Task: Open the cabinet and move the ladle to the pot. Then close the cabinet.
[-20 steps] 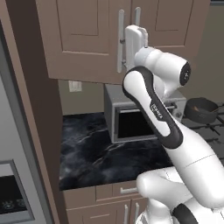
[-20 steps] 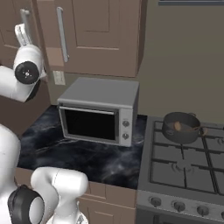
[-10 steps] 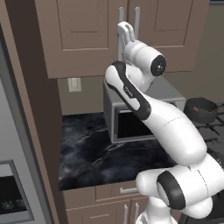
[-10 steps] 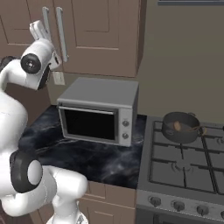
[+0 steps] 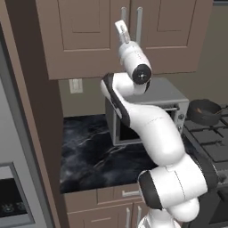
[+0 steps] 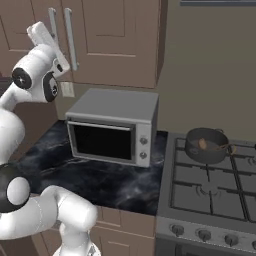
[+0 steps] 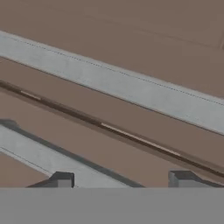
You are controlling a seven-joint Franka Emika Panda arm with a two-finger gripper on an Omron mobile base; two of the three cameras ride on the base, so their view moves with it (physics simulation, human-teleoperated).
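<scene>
One cabinet (image 5: 111, 35) hangs on the wall, with two doors and two long silver bar handles (image 5: 139, 24) side by side at the seam – both doors shut. Below it there is one microwave (image 6: 112, 127) on the dark marble counter (image 5: 87, 151), towards the counter's right edge, and one stove (image 6: 210, 195) just past that edge. One dark pot (image 6: 206, 145) stands on the stove's back left burner, and something small and brown lies inside it; I cannot tell what it is. One wall outlet (image 5: 75, 85) sits under the cabinet's left door. No writing or brand can be read anywhere.

The gripper (image 5: 121, 27) is raised to the cabinet's front, right at the two handles near the middle seam, pointing forward and tilted. In the hand view its two dark fingertips (image 7: 62, 180) stand well apart – spread, with nothing between them – and the near handle (image 7: 39, 153) runs slantwise just beyond the left tip, while the other handle (image 7: 113, 81) crosses higher up, with the dark seam between the doors (image 7: 109, 129) running between the two bars. Whether a finger touches the bar I cannot tell.

The pot is well apart from the gripper, low and far to the right of it, beyond the microwave.
</scene>
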